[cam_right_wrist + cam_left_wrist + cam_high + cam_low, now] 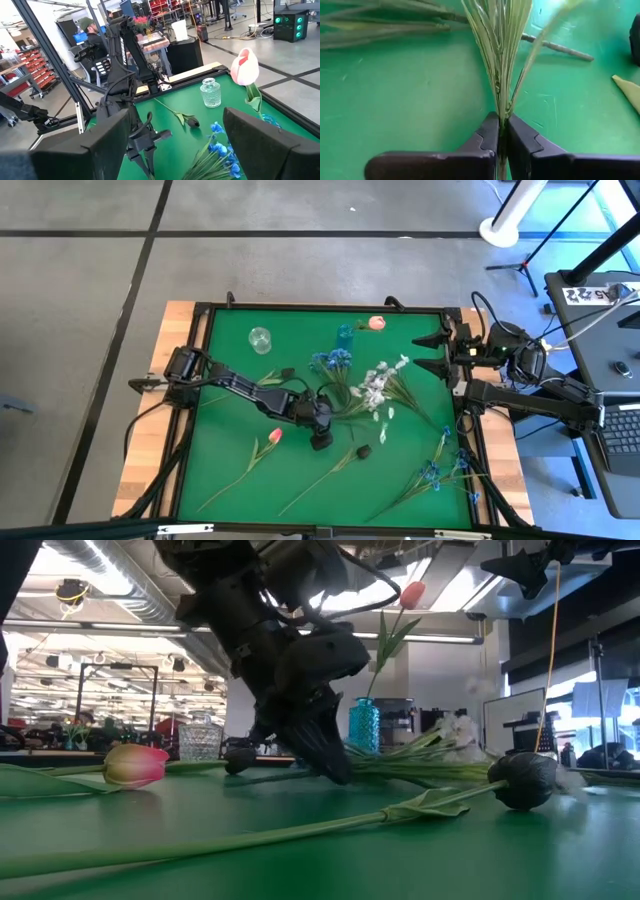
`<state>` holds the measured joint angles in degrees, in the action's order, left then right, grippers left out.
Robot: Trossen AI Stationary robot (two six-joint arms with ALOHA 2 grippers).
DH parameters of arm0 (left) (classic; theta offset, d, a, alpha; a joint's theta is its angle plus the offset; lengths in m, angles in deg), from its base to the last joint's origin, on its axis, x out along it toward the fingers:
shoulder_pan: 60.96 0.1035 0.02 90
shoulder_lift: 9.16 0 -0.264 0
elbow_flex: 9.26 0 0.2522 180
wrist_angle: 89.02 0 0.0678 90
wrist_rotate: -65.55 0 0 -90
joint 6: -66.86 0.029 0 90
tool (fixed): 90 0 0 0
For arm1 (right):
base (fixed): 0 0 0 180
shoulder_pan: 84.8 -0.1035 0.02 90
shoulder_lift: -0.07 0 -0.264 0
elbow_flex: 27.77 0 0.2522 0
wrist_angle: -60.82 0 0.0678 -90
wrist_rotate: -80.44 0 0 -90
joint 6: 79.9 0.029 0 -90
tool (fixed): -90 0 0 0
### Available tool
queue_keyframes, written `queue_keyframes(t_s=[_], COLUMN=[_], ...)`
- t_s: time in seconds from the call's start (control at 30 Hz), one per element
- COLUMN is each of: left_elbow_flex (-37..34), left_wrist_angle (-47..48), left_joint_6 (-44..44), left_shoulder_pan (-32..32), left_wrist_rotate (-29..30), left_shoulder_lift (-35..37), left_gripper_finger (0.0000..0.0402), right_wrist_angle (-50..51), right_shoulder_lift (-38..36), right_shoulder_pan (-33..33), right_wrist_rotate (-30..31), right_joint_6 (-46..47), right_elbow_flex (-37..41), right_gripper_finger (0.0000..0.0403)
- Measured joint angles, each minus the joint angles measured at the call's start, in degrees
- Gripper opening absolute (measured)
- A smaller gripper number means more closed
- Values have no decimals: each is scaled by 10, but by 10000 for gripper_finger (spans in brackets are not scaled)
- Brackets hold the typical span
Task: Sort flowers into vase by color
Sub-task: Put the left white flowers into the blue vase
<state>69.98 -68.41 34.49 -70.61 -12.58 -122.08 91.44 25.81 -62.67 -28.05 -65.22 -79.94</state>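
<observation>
My left gripper [320,442] is at the middle of the green mat, pointing down and shut on a bundle of thin green stems [500,60]. The stems run toward the white blossom spray [378,390]. A blue cluster [333,360] lies beside the spray. A pink tulip [377,323] stands in the blue vase [345,335]. Another pink tulip [273,437], a dark tulip bud [363,451] and blue flowers [435,470] lie on the mat. My right gripper [438,353] waits open at the right edge. My left gripper pinches the bundle of thin green stems near its stem end [501,107] between its two fingers. The fingers [330,765] slant down from above, down at the mat. The stems fan out beyond the fingers and lie low along the mat toward the white blossoms [460,730].
A clear glass vase [260,340] stands at the far left of the mat, left of the blue vase. A black frame [200,380] borders the mat. Free mat lies at the near left. A person sits beyond the table in the right wrist view [90,30].
</observation>
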Motion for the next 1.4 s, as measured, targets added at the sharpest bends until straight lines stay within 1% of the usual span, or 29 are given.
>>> queue_keyframes(t_s=[0.07,0.17,0.3,0.43,0.57,0.6,0.67,0.7,0.77,0.83,0.9,0.97,1.0,1.1,1.13,1.2,1.3,1.4], left_elbow_flex=[9,24,28,29,22,15,-11,-31,-84,-152,-225,-300,-331,-398,-406,-409,-379,-334], left_wrist_angle=[25,55,99,116,106,86,25,-16,-133,-271,-421,-563,-637,-801,-835,-869,-868,-854], left_joint_6=[14,43,75,103,148,164,204,228,278,328,360,369,360,316,302,265,238,243], left_shoulder_pan=[-4,-17,-43,-73,-114,-122,-132,-136,-136,-127,-104,-69,-46,32,58,105,158,191], left_wrist_rotate=[10,50,126,196,276,293,306,302,262,198,131,76,50,8,-4,-38,-108,-135], left_shoulder_lift=[18,67,157,258,335,352,380,392,409,422,425,420,410,376,362,338,304,265], left_gripper_finger=[7,7,7,7,7,7,7,7,7,7,7,7,7,7,7,7,7,7], right_wrist_angle=[0,-1,-3,-3,-3,-3,-3,-3,-3,-3,-3,-2,-2,-2,-1,1,2,2], right_shoulder_lift=[0,0,0,-1,-1,-1,-1,-1,-1,-1,-1,-1,-1,0,0,0,0,0], right_shoulder_pan=[0,0,0,0,0,0,0,0,0,0,0,0,0,0,0,0,0,0], right_wrist_rotate=[-1,-1,-2,-5,-5,-5,-5,-4,-4,-4,-4,-4,-4,5,10,21,34,45], right_joint_6=[0,1,5,5,5,5,3,2,1,1,1,1,1,0,0,0,0,0], right_elbow_flex=[0,0,0,0,0,0,0,0,0,0,0,0,0,0,0,0,0,0], right_gripper_finger=[317,317,317,317,317,317,317,317,317,317,317,317,317,317,317,317,317,317])
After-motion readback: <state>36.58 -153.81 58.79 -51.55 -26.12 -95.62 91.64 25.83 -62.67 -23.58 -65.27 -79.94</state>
